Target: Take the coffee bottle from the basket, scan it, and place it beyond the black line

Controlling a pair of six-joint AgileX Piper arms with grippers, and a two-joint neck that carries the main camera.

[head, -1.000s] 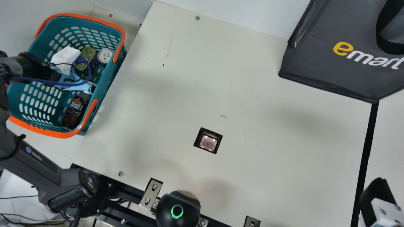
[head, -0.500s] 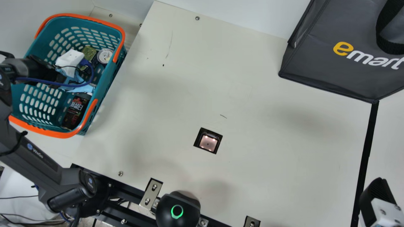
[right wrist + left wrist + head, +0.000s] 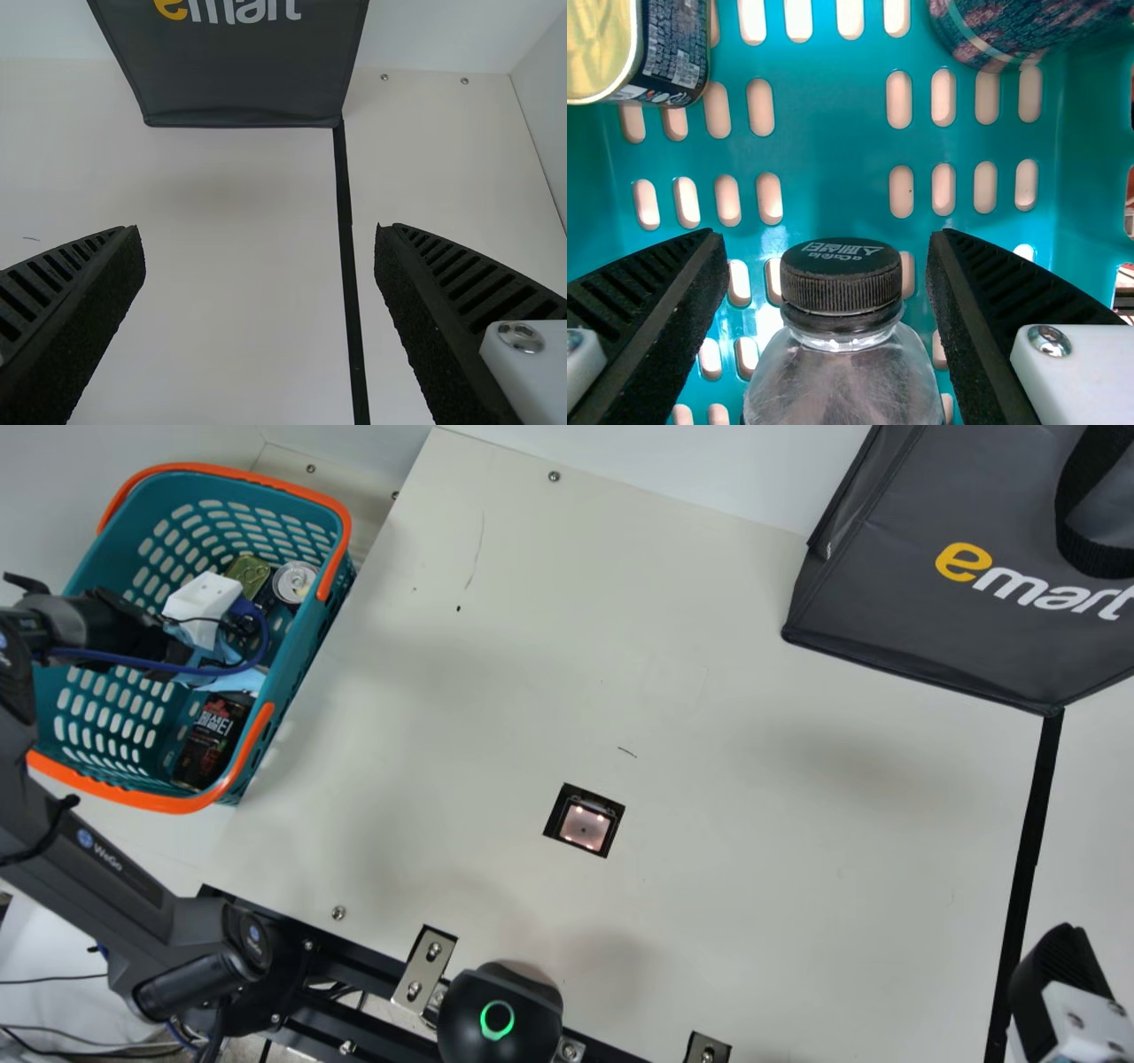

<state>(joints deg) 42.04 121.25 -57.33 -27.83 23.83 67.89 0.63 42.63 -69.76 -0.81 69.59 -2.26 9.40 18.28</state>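
Left gripper [image 3: 826, 239] is hanging inside the basket [image 3: 142, 802], pincer spread wide and gripping nothing, while the coffee bottle [image 3: 842, 381] is sitting in the basket, its black cap [image 3: 842, 285] showing between the two fingers with a gap at each side. For a sound grasp, the operator should be centring the pads on the shoulder below that cap, then closing evenly and lifting straight, clear of the tin [image 3: 673, 49]; right gripper [image 3: 257, 232] is waiting empty, its fingers well apart.

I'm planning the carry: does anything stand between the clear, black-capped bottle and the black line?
Yes, the side wall of the teal plastic basket; the bottle is inside. The right hand also hangs near the line.
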